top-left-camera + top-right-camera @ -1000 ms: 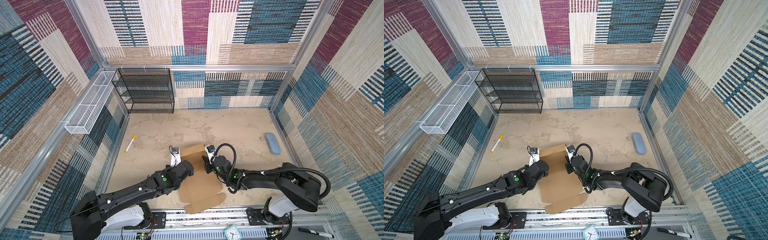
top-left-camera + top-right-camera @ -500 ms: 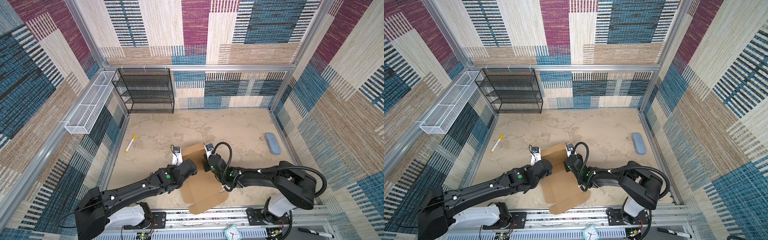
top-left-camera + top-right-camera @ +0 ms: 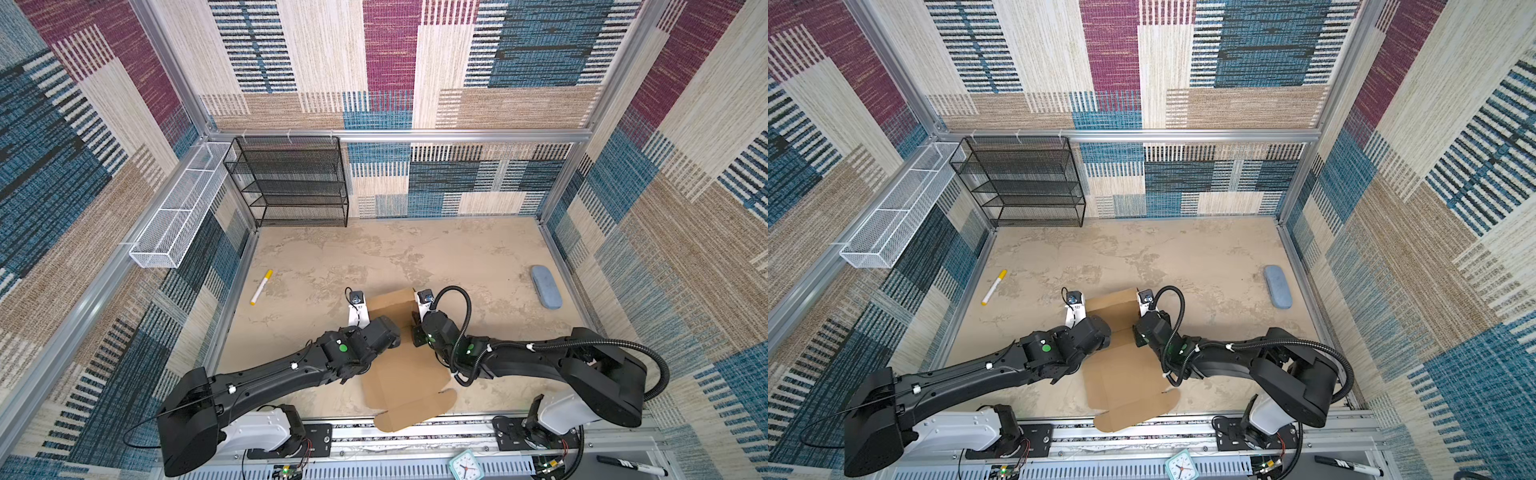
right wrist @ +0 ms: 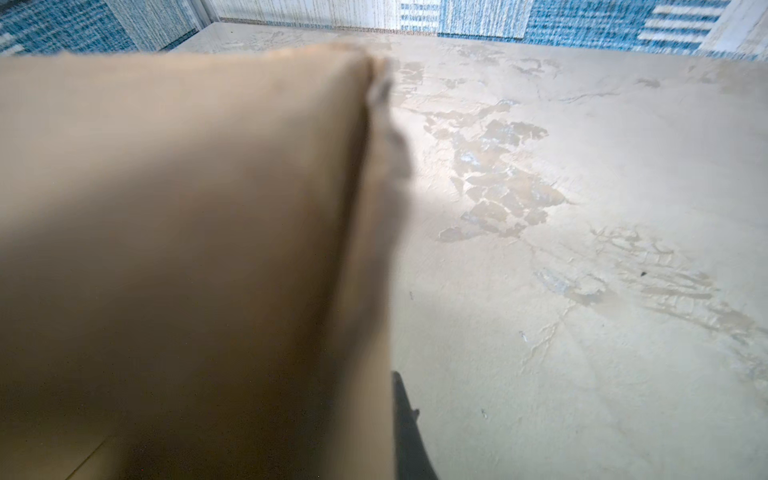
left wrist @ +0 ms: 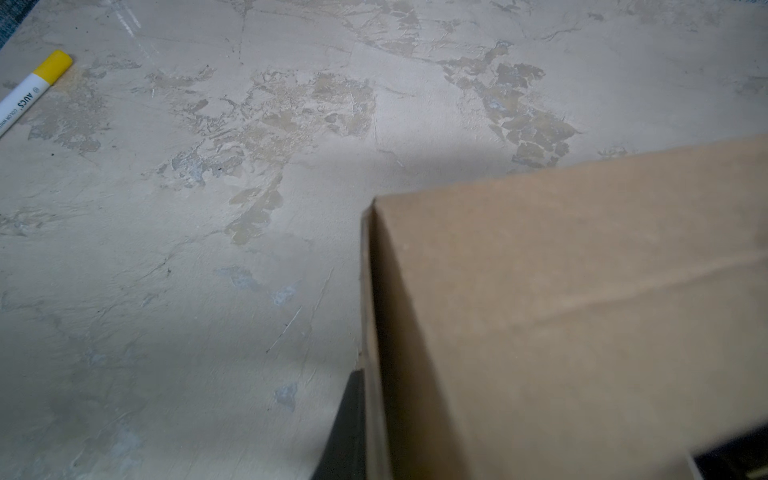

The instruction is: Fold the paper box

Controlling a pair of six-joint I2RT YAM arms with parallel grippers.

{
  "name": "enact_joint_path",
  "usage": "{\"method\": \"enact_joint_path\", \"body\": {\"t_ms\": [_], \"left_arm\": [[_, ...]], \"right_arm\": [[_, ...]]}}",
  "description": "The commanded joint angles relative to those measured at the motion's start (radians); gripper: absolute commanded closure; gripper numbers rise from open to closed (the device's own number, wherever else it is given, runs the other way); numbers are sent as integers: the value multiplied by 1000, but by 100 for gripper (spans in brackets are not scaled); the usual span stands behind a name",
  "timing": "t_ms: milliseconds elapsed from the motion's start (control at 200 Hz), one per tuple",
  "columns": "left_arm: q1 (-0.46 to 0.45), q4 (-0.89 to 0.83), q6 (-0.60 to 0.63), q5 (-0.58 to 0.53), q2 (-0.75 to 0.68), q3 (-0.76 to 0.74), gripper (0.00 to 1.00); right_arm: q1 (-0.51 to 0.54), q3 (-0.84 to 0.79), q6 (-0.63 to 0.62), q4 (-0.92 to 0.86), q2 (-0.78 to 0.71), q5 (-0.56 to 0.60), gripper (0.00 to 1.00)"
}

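Item: paper box (image 3: 405,374), plain brown cardboard, partly folded. We find it at the near middle of the table (image 3: 436,257). Its near panels lie flat and its nearest flap overhangs the near rail. Its far part is raised between the two arms.

Left gripper (image 3: 364,322): at the box's far left edge. In the left wrist view the upright cardboard wall runs straight down between the dark fingers (image 5: 347,432), so we record the claw as pressed together, pinching that wall.

Right gripper (image 3: 417,322): at the box's far right edge. The right wrist view is blurred. It shows one dark finger (image 4: 407,436) against the cardboard edge, and we record the claw as pinching that flap.

Other stock:
- Yellow-capped marker (image 3: 261,286), lying on the table to the left.
- Blue case (image 3: 546,286), lying far right.
- Black mesh shelf (image 3: 291,183), standing at the far left corner.
- White wire basket (image 3: 178,208), hanging on the left wall.
- Small clock (image 3: 465,464) and black marker (image 3: 631,465), lying beyond the near rail.
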Motion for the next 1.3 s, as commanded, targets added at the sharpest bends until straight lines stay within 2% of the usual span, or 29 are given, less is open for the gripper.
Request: {"method": "enact_joint_path", "body": {"t_ms": [0,85,265,376,516,746,916,1097,1132,1157,1192,1297], "left_arm": [[1,-12,-45,-72,-5,15,100],[2,-13,-44,-71,-12,18,100],[0,-19,-50,-78,-41,9,100],[-2,-27,-56,-84,-44,11,100],[-9,-30,-57,-92,-41,17,100],[-11,-3,-33,-97,-34,1,100],[-9,27,-13,-94,-15,2,100],[-10,39,8,-81,19,29,89],[-9,46,14,-77,23,31,84],[-9,52,15,-74,23,32,73],[-9,58,18,-70,25,35,67],[-9,78,34,-60,24,36,59]], "right_arm": [[-31,-23,53,-29,-13,-89,88],[-39,-30,66,-35,-15,-94,85],[-39,-5,97,-109,-5,-4,100],[-40,50,130,-202,32,70,100],[-39,85,144,-250,52,110,100],[-38,80,109,-224,27,33,100],[-36,26,113,-169,-18,26,100],[-29,1,127,-157,-51,50,100],[-27,-1,134,-164,-54,61,100],[-25,-1,139,-170,-56,70,100],[-25,-1,143,-175,-59,73,100],[-25,10,162,-207,-59,92,100]]}}
